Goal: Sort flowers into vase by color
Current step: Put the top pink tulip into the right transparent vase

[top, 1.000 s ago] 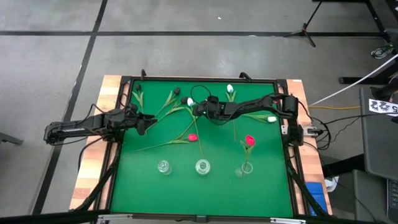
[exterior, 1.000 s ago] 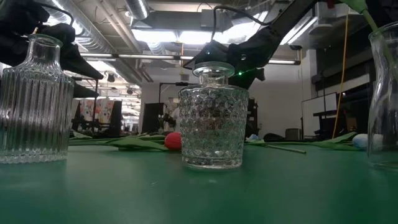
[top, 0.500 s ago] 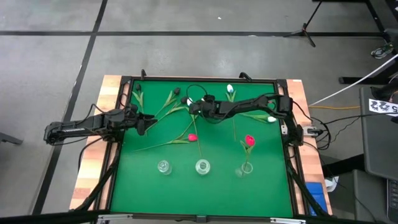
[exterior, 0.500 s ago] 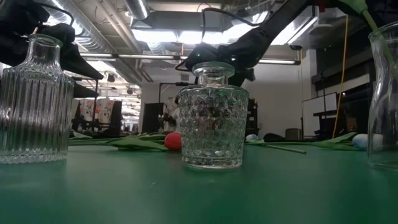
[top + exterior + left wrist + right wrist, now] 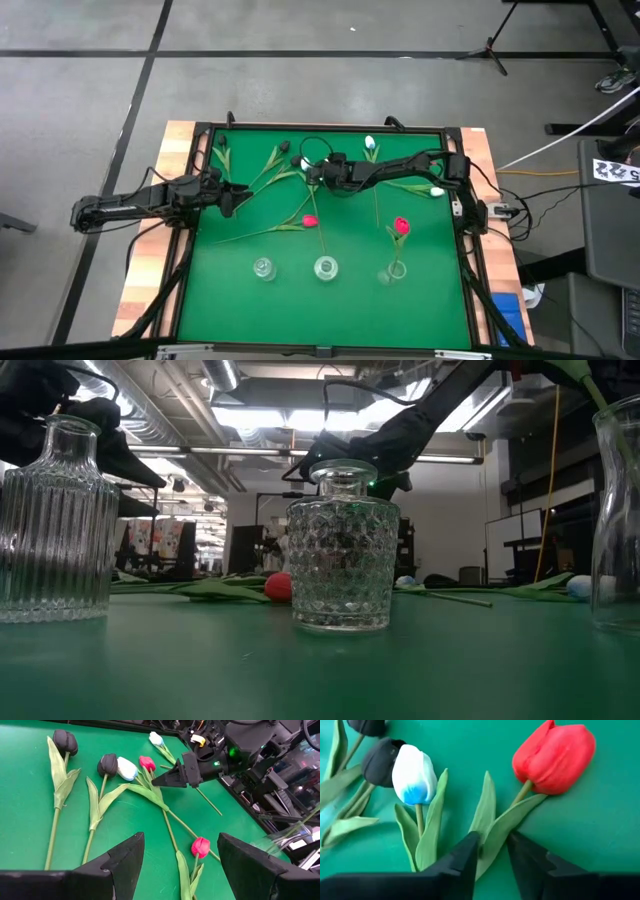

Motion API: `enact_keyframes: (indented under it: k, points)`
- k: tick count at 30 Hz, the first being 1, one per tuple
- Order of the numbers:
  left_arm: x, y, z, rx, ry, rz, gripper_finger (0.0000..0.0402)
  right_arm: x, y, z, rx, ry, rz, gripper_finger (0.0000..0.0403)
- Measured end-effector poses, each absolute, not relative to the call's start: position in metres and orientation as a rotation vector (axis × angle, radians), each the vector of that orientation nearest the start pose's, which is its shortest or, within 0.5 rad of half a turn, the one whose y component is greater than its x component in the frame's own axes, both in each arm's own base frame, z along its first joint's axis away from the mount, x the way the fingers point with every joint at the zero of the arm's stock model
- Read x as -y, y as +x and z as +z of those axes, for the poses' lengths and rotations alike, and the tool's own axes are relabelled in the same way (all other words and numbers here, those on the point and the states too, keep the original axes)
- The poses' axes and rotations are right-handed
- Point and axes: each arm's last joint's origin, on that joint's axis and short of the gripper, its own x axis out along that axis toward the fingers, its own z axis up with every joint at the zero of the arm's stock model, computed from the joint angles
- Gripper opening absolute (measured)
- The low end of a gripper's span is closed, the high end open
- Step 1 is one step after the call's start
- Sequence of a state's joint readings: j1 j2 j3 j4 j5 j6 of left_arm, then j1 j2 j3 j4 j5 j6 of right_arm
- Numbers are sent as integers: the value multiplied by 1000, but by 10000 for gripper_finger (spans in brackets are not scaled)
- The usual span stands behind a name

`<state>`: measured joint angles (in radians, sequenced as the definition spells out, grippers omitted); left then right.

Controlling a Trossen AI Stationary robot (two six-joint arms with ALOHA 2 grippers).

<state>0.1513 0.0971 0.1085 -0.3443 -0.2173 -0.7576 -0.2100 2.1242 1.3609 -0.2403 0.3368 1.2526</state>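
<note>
Loose flowers lie on the green mat's far half. Among them are a red tulip (image 5: 555,757), a white one (image 5: 414,775) and a black one (image 5: 380,762), bunched together. My right gripper (image 5: 312,172) reaches in from the table's right and is closing on that red tulip's greenery. My left gripper (image 5: 232,197) waits open at the mat's left edge, holding nothing. Three glass vases (image 5: 263,268) (image 5: 325,267) (image 5: 393,270) stand in a row near the front. The right one holds a red tulip (image 5: 401,227) by its stem. My right gripper is closing on a green leaf (image 5: 495,832) just below the red tulip's head between its two fingers. The fingers slant down from the table's right side. Whether the stem is also between them I cannot tell. The tulip lies flat on the mat.
Another red tulip (image 5: 310,220) lies mid-mat. White tulips (image 5: 370,143) (image 5: 437,190) lie at the far right, black ones (image 5: 222,150) (image 5: 285,147) at the far left. A dark frame (image 5: 330,127) rims the mat. The mat's front strip before the vases is bare.
My right gripper has tipped a little further down over the bunched flowers, and its fingers have closed in on the red tulip's leaf. The flowers lie where they were.
</note>
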Motion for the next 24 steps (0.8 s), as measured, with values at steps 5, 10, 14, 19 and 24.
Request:
enact_keyframes:
  k: [5,10,14,19,24]
  points:
    - [-20,90,161,-182,-722,473,246,98,417,122,-575,1034,-1031,46]
    - [-20,90,161,-182,-723,472,246,98,418,124,-570,1020,-1009,7]
    - [-20,90,161,-182,-723,472,246,99,418,134,-544,1010,-991,11]
    - [-20,90,161,-182,-723,473,246,100,414,159,-491,878,-1006,5]
    - [-20,90,161,-182,-724,472,246,102,406,183,-430,734,-1074,2]
